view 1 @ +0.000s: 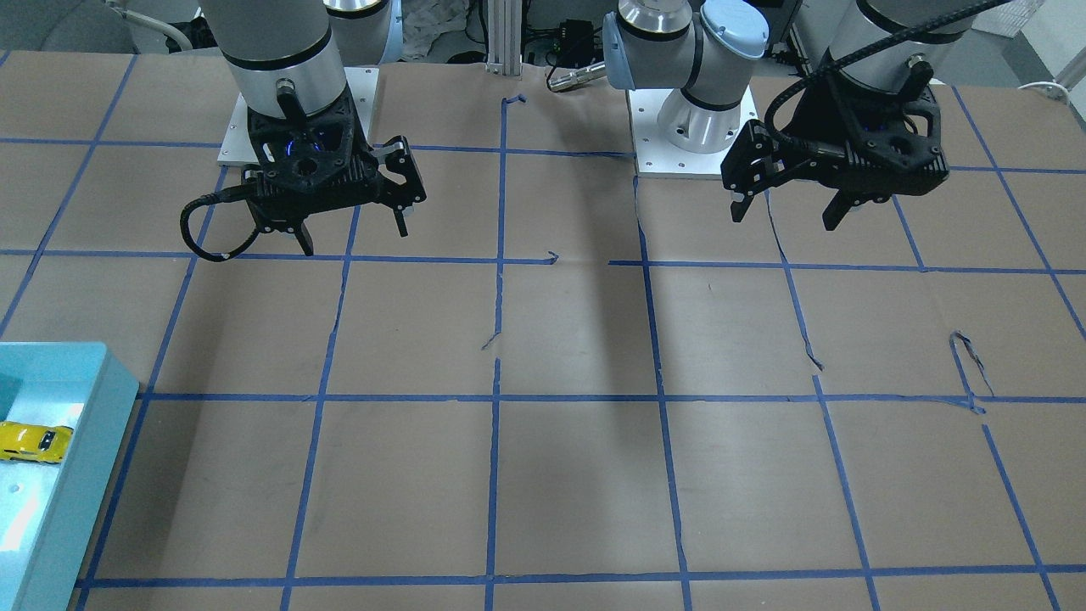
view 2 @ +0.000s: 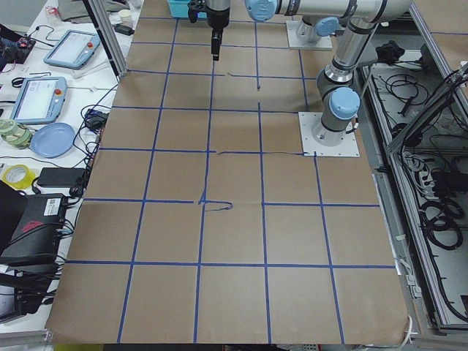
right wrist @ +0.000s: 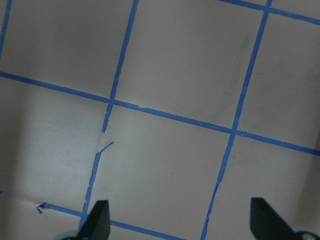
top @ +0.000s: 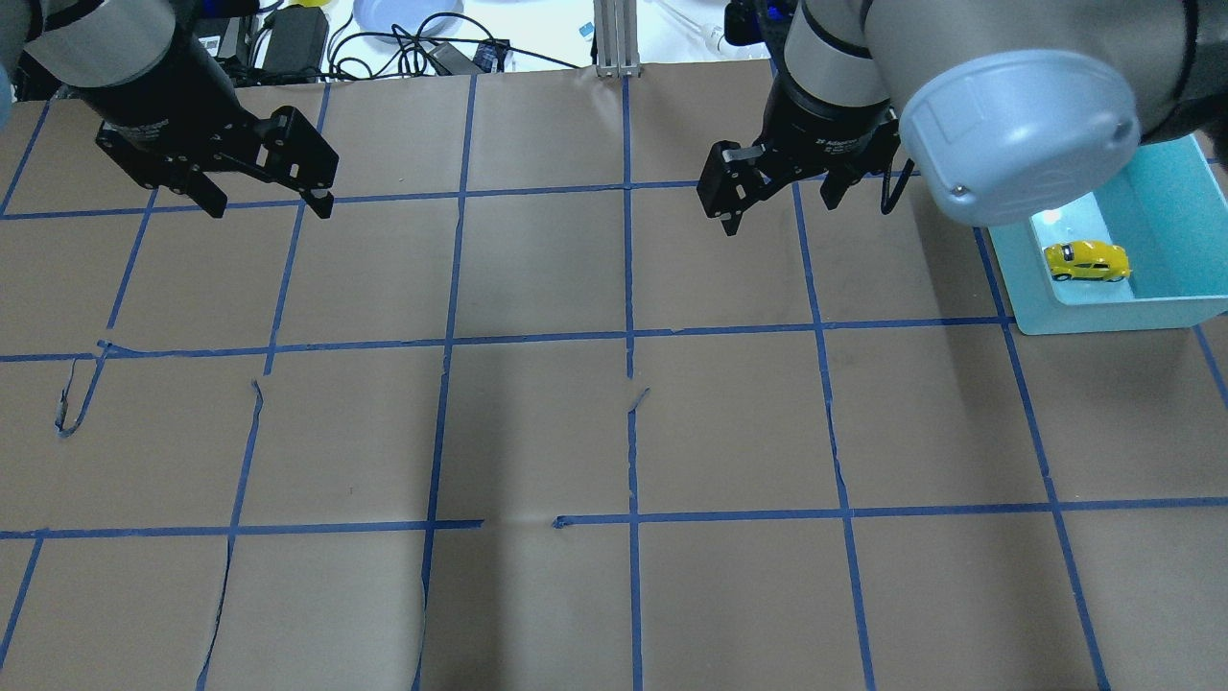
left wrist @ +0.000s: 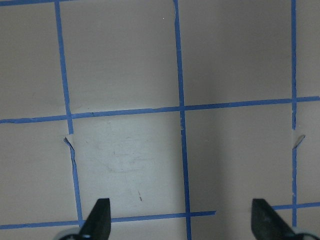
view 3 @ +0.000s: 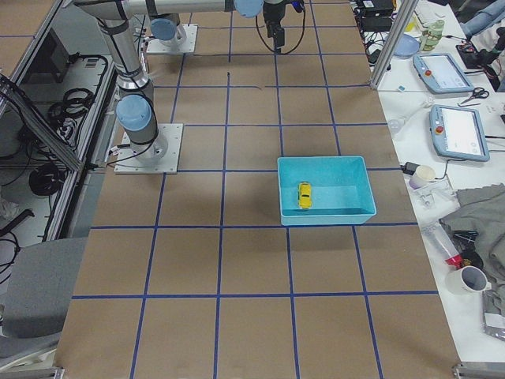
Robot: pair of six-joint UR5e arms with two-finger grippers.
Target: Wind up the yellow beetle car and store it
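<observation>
So, the yellow beetle car (top: 1087, 261) is parked on its wheels inside the teal bin (top: 1103, 317), closer to the bin wall on the robot's side than to the opposite one. The bin is set on the robot's right half of the worktop (top: 537, 432), close up to the far edge, the one across from the arm bases. In the front-facing view only a corner of the bin is caught at the lower left, with the car right at the picture's edge.

The left claw (top: 272, 206) is held in the air above the worktop with its jaws spread wide open. In its wrist view the two black fingertips (left wrist: 100, 220) are seen well apart, with just brown paper (top: 729, 432) and blue tape (top: 628, 432) lines between them.

Pretty much the same is seen for the right claw (top: 779, 213). It is opened wide and hung above the taped grid, and only paper and tape are framed between the tips in its own wrist view. It is the one nearer the bin, but it is kept well apart from both the bin and the car.
</observation>
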